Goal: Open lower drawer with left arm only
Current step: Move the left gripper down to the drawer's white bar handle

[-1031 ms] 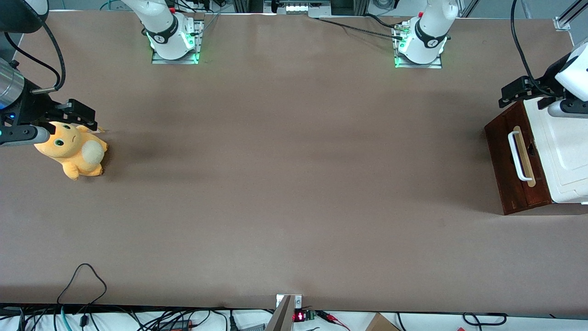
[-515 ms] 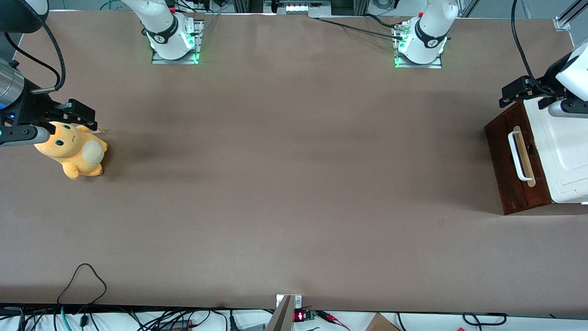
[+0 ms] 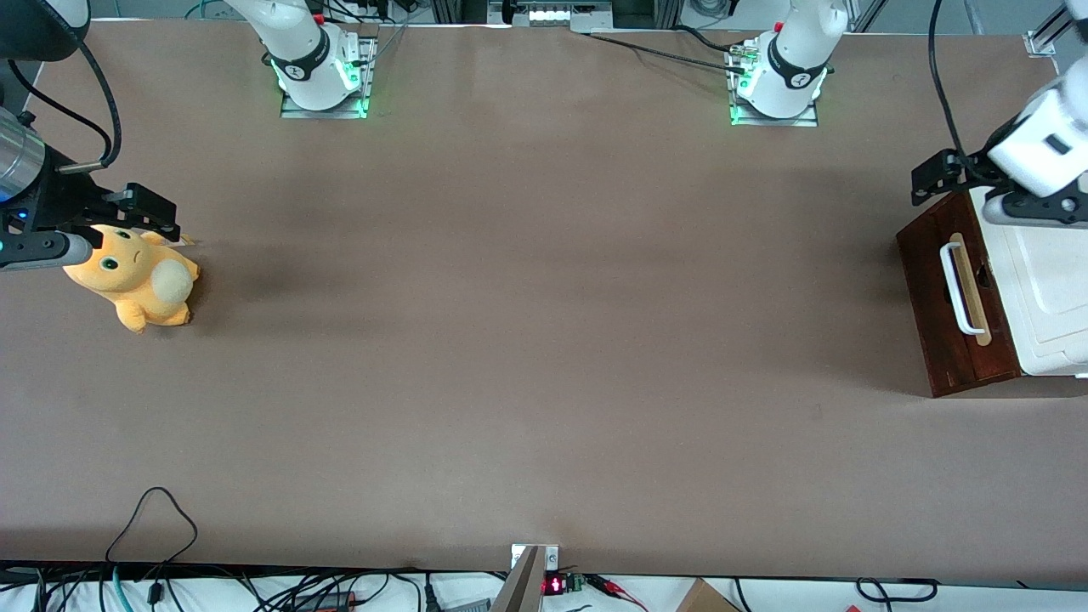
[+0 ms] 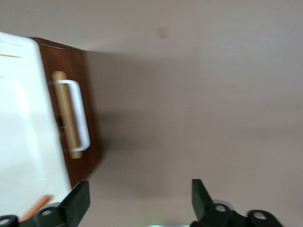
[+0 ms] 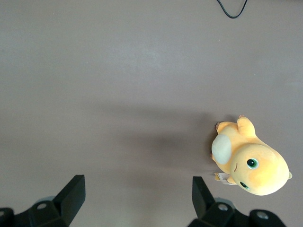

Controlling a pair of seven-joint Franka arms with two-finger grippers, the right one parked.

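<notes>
Lower drawer, dark reddish-brown wood with a white bar handle, sits shut at the working arm's end of the table, and your black two-finger gripper, fingers spread above the drawer's farther corner, may strike the wood or slip off the handle if you descend misaligned.

A robotics lab: bolted arm bases, cables, brown-covered workbench.
</notes>
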